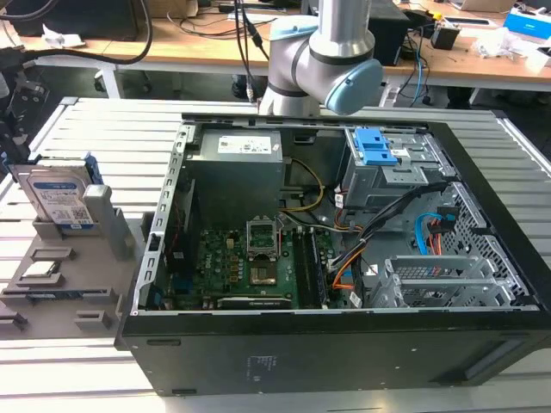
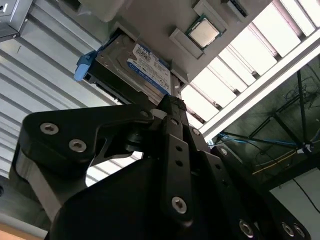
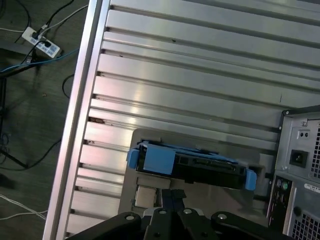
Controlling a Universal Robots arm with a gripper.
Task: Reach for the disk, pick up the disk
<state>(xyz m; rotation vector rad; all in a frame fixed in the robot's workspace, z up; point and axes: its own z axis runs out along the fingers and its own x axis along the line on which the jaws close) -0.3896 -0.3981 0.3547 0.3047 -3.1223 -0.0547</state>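
Note:
The disk (image 1: 58,200) stands on edge in a grey holder (image 1: 82,284) at the exterior view's left, beside the open computer case. It is silver with a white-and-blue label and sits in a blue bracket. In both wrist views I see it from above: the disk's label face (image 2: 146,65), and the disk edge-on (image 3: 200,169) with blue bracket ends. My gripper (image 3: 171,196) (image 2: 169,102) hangs above the disk and close to it. Its black fingers lie close together with nothing between them. The arm's base and shoulder are behind the case.
The open computer case (image 1: 344,258) fills the middle of the slatted metal table (image 1: 103,129); the case's rear panel (image 3: 300,160) is close beside the holder. A processor chip (image 2: 204,31) lies on the holder near the disk. A power strip (image 3: 40,42) and cables lie on the floor past the table edge.

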